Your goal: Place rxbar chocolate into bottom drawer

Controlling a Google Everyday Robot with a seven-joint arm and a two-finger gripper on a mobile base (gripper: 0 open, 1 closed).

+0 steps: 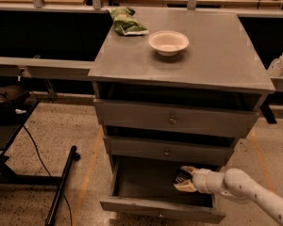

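My gripper (183, 180) hangs inside the open bottom drawer (160, 210), below the counter's (212, 55) front edge toward its right corner. Its jaws are clamped on the rxbar chocolate (179, 177), held low so that, I judge, letting go lands it inside.

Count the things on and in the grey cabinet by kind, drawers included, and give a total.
Drawers: 3 (top drawer, middle drawer, bottom drawer, open)
Bowls: 1 (white bowl, on top)
Bags: 1 (green snack bag, on top)
Bars: 1 (rxbar chocolate, in the gripper reaching into the bottom drawer)
Total: 6
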